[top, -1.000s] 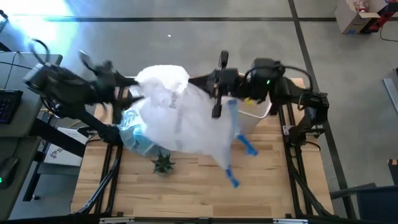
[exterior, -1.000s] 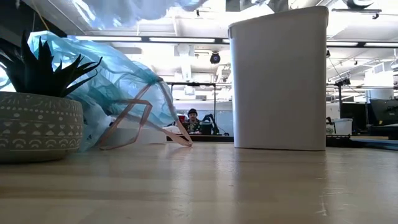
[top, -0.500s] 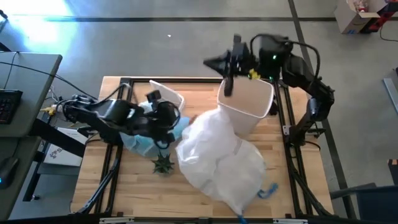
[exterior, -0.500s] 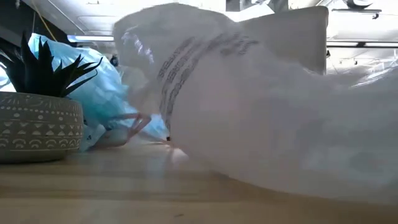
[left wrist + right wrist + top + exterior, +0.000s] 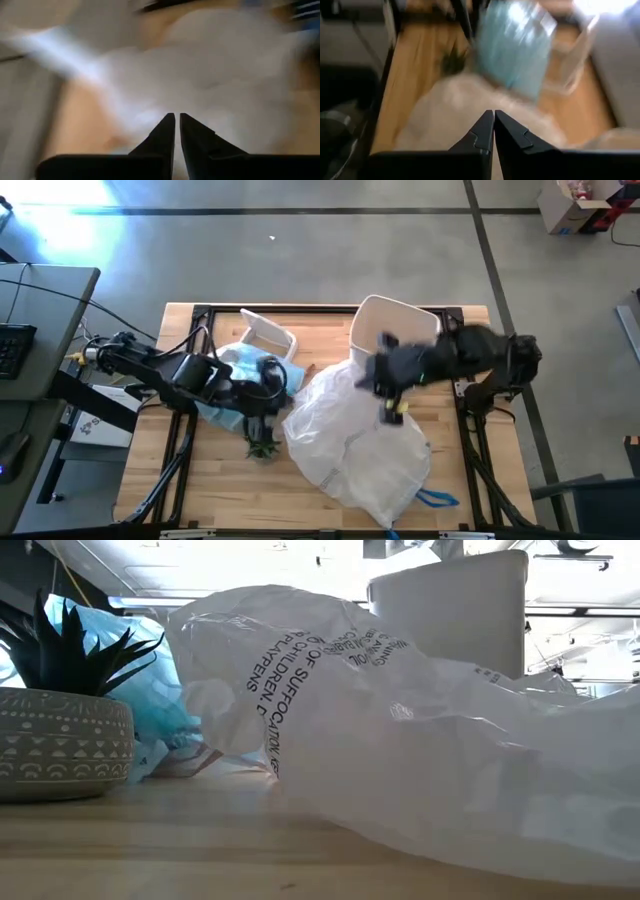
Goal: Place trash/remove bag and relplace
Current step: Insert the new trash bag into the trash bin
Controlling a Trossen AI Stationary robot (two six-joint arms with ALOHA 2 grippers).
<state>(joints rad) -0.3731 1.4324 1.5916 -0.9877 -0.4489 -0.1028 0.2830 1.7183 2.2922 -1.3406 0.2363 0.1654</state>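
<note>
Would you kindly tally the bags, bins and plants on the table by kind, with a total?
White plastic bag: 1
Light-blue bag: 1
White bin: 2
Potted plant: 1
Total: 5

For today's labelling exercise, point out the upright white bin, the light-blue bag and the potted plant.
upright white bin (image 5: 400, 320), high view, on its inner wall below the rim.
light-blue bag (image 5: 232, 408), high view, on its crinkled plastic near the left arm.
potted plant (image 5: 62, 745), low view, on the patterned pot.
</note>
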